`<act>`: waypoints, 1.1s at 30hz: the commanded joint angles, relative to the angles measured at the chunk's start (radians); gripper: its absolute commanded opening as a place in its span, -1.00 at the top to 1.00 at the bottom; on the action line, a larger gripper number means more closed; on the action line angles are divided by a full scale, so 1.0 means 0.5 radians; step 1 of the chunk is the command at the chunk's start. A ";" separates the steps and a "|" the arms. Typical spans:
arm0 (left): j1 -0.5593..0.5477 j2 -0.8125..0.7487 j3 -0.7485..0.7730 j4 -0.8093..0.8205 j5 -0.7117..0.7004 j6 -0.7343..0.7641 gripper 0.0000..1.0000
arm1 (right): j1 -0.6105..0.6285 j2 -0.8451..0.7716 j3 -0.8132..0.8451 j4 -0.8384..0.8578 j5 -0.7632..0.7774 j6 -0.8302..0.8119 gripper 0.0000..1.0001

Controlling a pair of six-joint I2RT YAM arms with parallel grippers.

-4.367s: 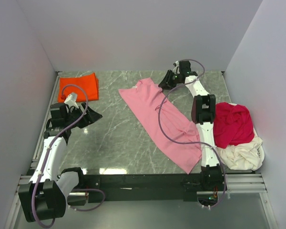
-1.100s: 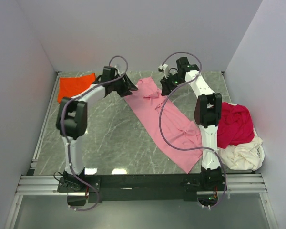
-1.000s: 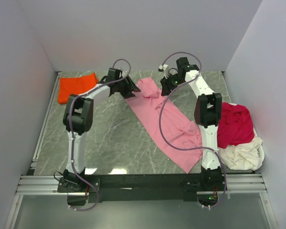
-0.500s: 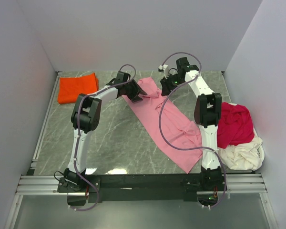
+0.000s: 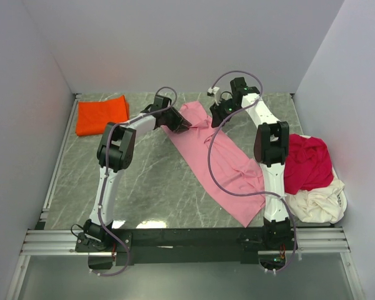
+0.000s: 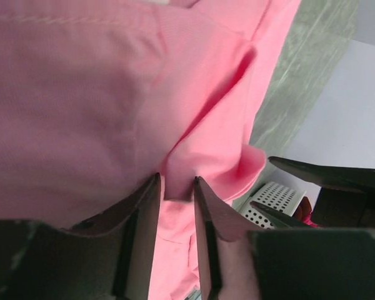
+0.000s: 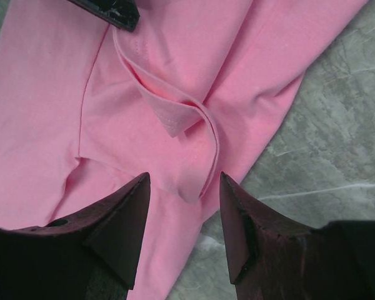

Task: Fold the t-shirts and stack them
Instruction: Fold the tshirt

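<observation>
A light pink t-shirt (image 5: 220, 162) lies as a long diagonal strip across the marble table. At its upper left edge, my left gripper (image 5: 184, 127) is low on the cloth. In the left wrist view the left gripper (image 6: 176, 180) has its jaws narrowed on a raised fold of the pink t-shirt (image 6: 112, 94), which fills the gap at the tips. My right gripper (image 5: 215, 119) hangs over the shirt's upper right edge. In the right wrist view the right gripper (image 7: 182, 178) is open above a folded-over hem of the pink t-shirt (image 7: 175, 122), with nothing held.
A folded orange-red t-shirt (image 5: 101, 116) lies at the back left. At the right edge, a crimson t-shirt (image 5: 307, 162) is piled on a cream one (image 5: 317, 205). A white perforated basket (image 6: 272, 199) shows beyond the pink cloth. Grey walls close three sides.
My left arm has swung from the left side over to the pink shirt's upper left edge, and its jaws have narrowed onto a fold. The right arm has shifted a little and turned its gripper markedly.
</observation>
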 commanded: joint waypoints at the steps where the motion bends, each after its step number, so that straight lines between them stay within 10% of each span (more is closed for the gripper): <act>1: -0.003 0.033 0.126 0.061 -0.033 -0.030 0.34 | 0.000 -0.024 -0.023 0.040 0.015 -0.037 -0.11; 17: 0.003 0.054 0.142 0.159 0.028 -0.061 0.99 | 0.021 0.120 0.158 0.052 0.123 0.064 -0.10; 33: 0.028 0.033 0.114 0.208 0.068 -0.061 0.99 | 0.073 0.160 0.219 -0.034 0.156 -0.031 0.11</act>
